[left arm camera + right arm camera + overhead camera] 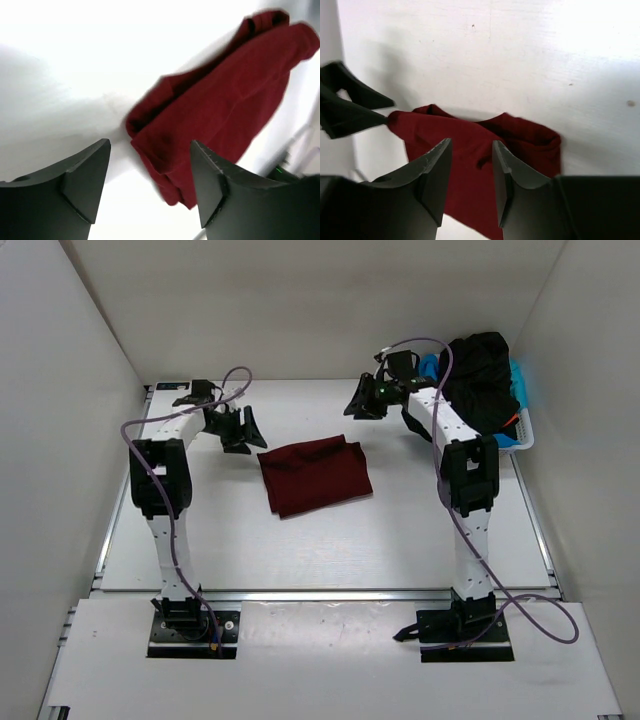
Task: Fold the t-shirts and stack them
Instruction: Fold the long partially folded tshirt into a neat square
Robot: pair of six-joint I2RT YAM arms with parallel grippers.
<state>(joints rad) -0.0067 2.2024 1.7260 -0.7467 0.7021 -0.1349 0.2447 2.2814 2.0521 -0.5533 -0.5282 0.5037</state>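
The table (330,560) in front of the arm bases is bare white, with room across its whole width, and walls close it in at left, right and back. The dark red t-shirt (315,475) lies flat at mid-table, folded to a rough rectangle and touching neither gripper. The left gripper (240,430) hovers just off the shirt's far left corner, jaws spread wide with nothing between them. Its wrist view is blurred, and one finger cuts off the shirt's lower edge. The right gripper (362,400) hangs past the far right corner, jaws parted by a narrow gap and holding nothing; its fingers hide the cloth nearest it. In the far right corner the white basket (522,438) shows only a strip of rim behind the right arm. A black t-shirt (485,375) is heaped over it, with slivers of light blue cloth (430,365) and an orange streak (513,421) too small to make out
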